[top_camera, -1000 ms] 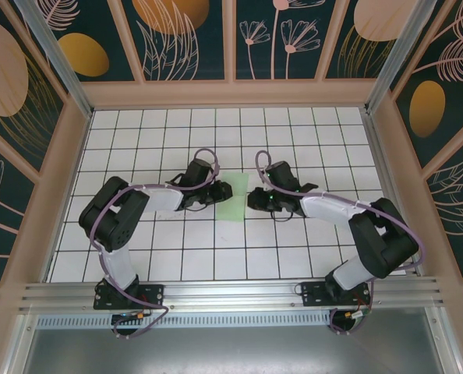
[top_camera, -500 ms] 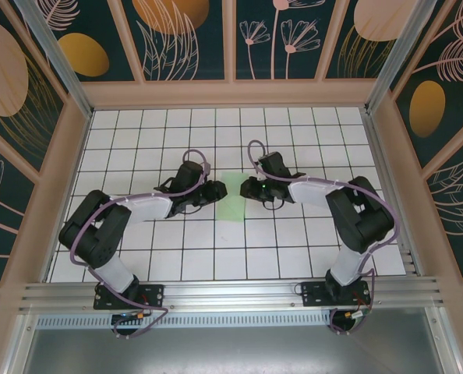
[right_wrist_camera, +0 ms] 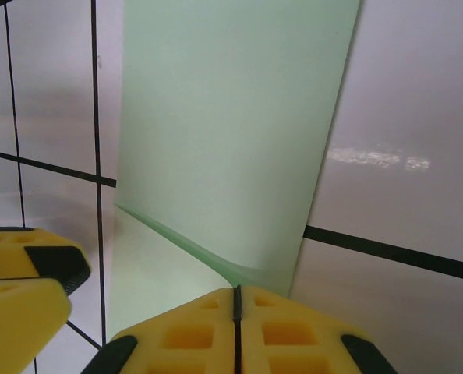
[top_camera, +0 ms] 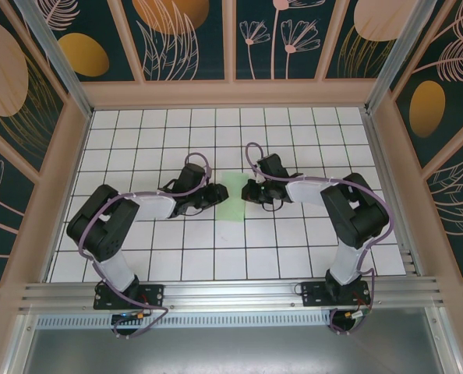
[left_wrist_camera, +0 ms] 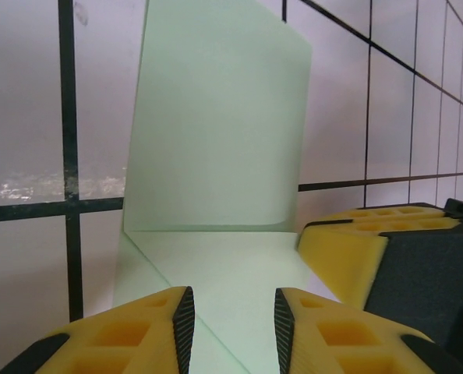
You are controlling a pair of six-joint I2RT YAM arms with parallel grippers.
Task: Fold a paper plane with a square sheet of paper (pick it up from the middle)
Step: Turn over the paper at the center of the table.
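At table (top_camera: 138, 253) centre: pale green sheet (top_camera: 233, 199), folded to a narrow strip, one part standing up.
Left gripper (left_wrist_camera: 233, 312) low over one end, jaws parted; right gripper (right_wrist_camera: 237, 300) opposite, pinched shut on raised edge.

Top external: fixed high above and behind the arm bases (top_camera: 128, 294), tilted down and forward; far enough off to take in the whole tiled worktop (top_camera: 138, 257).
Left wrist: low over the worktop, looking out past its own left fingers (left_wrist_camera: 138, 327) at the bottom edge; very close to the sheet of paper (left_wrist_camera: 216, 132).
Right wrist: equally low and close, right fingers (right_wrist_camera: 177, 335) at the bottom edge.
Shared: all three see the sheet and its neighbouring tiles; each wrist view catches the other arm's fingers at one side.
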